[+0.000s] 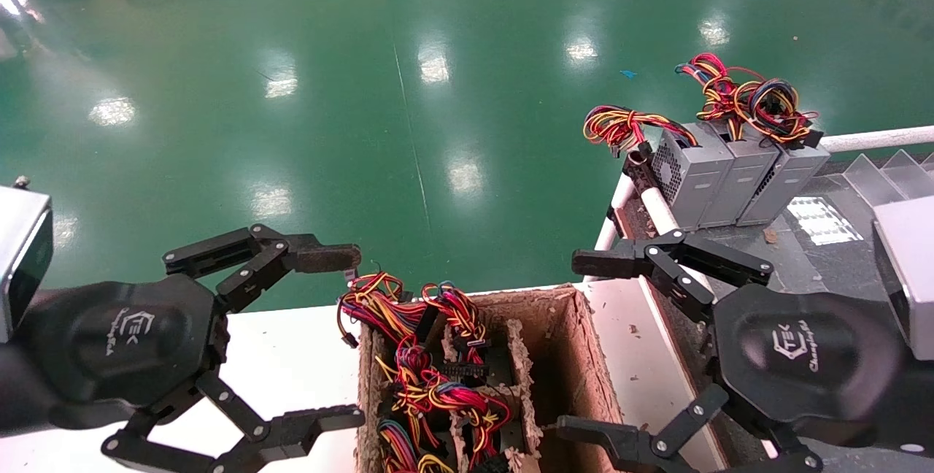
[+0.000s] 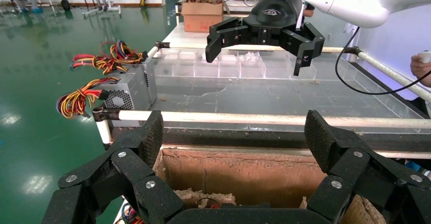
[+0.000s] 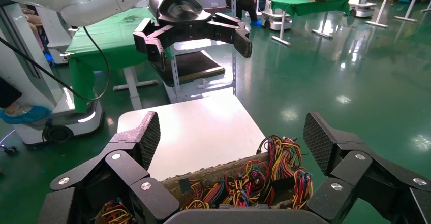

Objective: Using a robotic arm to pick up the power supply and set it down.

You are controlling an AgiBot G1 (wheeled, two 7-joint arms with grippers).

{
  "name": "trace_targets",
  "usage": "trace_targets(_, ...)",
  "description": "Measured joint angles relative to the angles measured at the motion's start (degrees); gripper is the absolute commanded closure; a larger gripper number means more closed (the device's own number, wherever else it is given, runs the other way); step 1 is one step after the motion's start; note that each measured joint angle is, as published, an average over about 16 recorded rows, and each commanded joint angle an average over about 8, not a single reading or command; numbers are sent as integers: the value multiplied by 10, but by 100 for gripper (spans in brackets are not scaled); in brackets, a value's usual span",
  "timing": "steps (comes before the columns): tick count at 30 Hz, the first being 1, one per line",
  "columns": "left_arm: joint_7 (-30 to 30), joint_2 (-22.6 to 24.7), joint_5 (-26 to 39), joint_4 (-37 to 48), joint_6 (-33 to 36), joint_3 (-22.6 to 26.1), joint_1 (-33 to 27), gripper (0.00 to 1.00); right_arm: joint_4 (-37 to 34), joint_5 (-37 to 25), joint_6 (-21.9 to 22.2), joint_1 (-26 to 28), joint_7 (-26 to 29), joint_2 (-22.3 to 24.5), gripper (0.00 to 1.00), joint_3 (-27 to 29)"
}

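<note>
The head view looks steeply down from above the cardboard box (image 1: 503,378), which sits at its lower edge with green floor beyond. The left wrist view sits low and close behind the left end effector (image 2: 234,137), facing across the cardboard box (image 2: 239,176) toward the right end effector (image 2: 264,43). The right wrist view faces the opposite way across the cardboard box (image 3: 223,176), toward the white desk (image 3: 198,132) and the left end effector (image 3: 195,38). All three views share that box.

Open right end effector (image 3: 231,148) above box
</note>
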Motion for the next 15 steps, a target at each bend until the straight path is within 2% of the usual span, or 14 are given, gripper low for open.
trace_targets(1, 0, 0, 0, 0, 0, 0, 0, 7, 0, 0, 0, 0, 0, 0, 0, 0)
trace_targets(2, 0, 0, 0, 0, 0, 0, 0, 21, 0, 0, 0, 0, 0, 0, 0, 0)
trace_targets(4, 0, 0, 0, 0, 0, 0, 0, 41, 0, 0, 0, 0, 0, 0, 0, 0)
trace_targets(8, 0, 0, 0, 0, 0, 0, 0, 91, 0, 0, 0, 0, 0, 0, 0, 0)
trace_targets(9, 0, 0, 0, 0, 0, 0, 0, 99, 0, 0, 0, 0, 0, 0, 0, 0)
trace_targets(15, 0, 0, 0, 0, 0, 0, 0, 100, 0, 0, 0, 0, 0, 0, 0, 0)
